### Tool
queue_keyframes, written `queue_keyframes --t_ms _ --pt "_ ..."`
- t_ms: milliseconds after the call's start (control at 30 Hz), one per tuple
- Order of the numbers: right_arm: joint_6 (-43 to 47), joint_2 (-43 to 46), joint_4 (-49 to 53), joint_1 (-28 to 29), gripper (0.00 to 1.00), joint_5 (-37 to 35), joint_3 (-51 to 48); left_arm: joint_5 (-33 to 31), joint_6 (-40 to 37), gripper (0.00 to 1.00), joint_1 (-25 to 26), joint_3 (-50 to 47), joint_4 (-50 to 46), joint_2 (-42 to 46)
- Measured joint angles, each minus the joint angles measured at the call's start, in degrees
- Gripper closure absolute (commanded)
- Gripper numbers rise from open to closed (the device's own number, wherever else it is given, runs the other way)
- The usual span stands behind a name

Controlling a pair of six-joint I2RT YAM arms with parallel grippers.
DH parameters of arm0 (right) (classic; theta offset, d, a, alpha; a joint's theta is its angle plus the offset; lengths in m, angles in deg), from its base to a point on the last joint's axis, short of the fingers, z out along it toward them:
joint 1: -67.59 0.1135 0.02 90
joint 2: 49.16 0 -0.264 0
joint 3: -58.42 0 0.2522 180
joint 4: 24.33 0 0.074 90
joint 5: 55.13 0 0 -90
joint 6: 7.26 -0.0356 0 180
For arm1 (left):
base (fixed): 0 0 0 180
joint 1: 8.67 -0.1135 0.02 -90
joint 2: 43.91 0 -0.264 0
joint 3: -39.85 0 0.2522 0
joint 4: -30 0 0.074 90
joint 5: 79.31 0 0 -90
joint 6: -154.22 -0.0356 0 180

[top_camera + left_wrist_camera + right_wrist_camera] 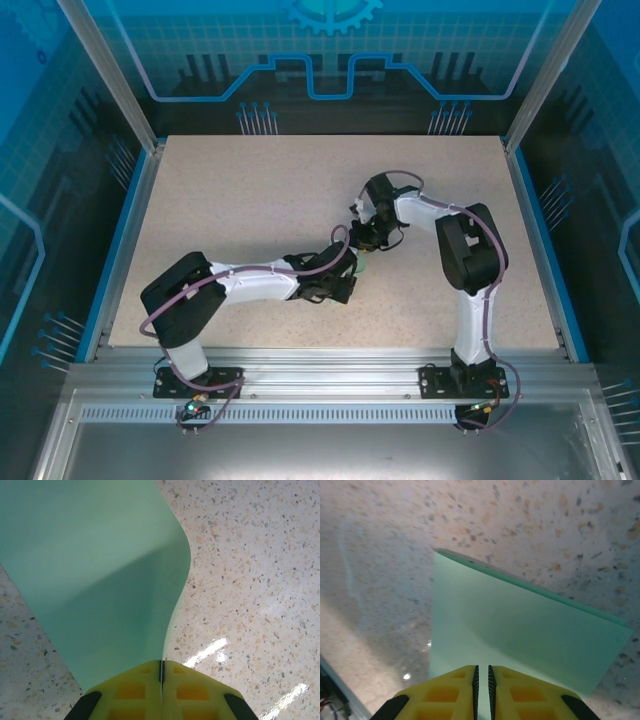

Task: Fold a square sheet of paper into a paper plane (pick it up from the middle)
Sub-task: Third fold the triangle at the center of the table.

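Speckled tabletop (250,580), sheet (100,580) clamped in left pincer (162,672)

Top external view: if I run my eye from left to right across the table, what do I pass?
Blue left rail → left arm → square sheet of paper, just a green sliver → right arm → blue right rail.

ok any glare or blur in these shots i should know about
left wrist: bright glare streaks on the table lower right, a soft shadow across the square sheet of paper; right wrist: table speckle blurred, paper edge fairly sharp; top external: evenly lit and sharp
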Motion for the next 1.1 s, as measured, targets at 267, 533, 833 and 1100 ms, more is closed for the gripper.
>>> queue_keyframes --t_ms 267,533,833,1100 --pt "1.88 -1.16 1.66 0.98 0.86 -3.56 0.63 4.35 -1.09 0.99 -2.78 -0.57 0.83 0.22" --pt "2.73 -1.16 1.77 1.03 0.85 -3.78 0.66 6.93 -3.02 0.97 -5.22 -0.57 0.81 0.22" --pt "2.93 -1.16 1.75 1.05 0.83 -3.72 0.66 8.98 -3.23 0.95 -6.23 -0.57 0.87 -0.42" --pt "2.91 -1.11 1.68 1.07 0.81 -3.17 0.66 10.21 -3.21 0.94 -6.69 -0.57 1.4 -1.64"
